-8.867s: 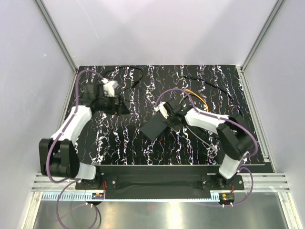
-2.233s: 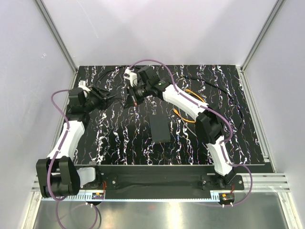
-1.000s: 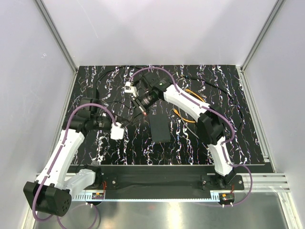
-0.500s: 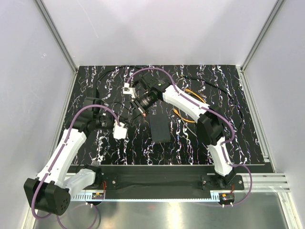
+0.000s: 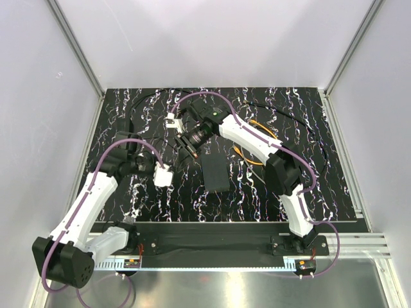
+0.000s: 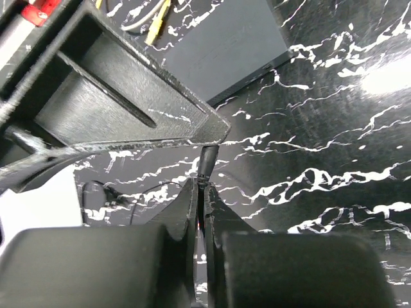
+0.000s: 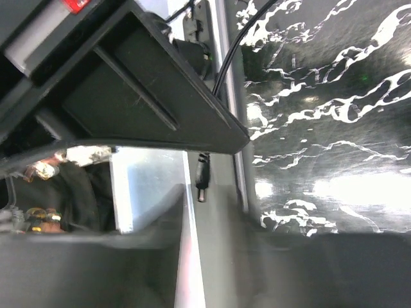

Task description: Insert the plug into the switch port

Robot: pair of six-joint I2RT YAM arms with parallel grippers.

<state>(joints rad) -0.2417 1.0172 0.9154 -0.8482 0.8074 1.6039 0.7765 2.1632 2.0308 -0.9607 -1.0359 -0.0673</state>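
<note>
Black matting streaked with white covers the table, shut in by plain white walls and aluminium posts. An orange cable loops on the mat behind the right arm.

The flat black box lies about mid-table. From above, the left gripper sits just to the box's left, and the right gripper hangs over the mat by the box's far left corner.

Through the left wrist camera the fingers are drawn close together. The plug, a short dark barrel, stands in the narrow gap between them, seemingly nipped there. The box lies beyond the fingertips, up and to the right, apart from the plug, with its thin edge turned this way.

I can't pick out the switch port along that edge, since it is all one dark strip. In the right wrist view the lower finger is a grey blur. A short dark stub shows under the upper finger, and I can't tell whether that gripper grips anything.
</note>
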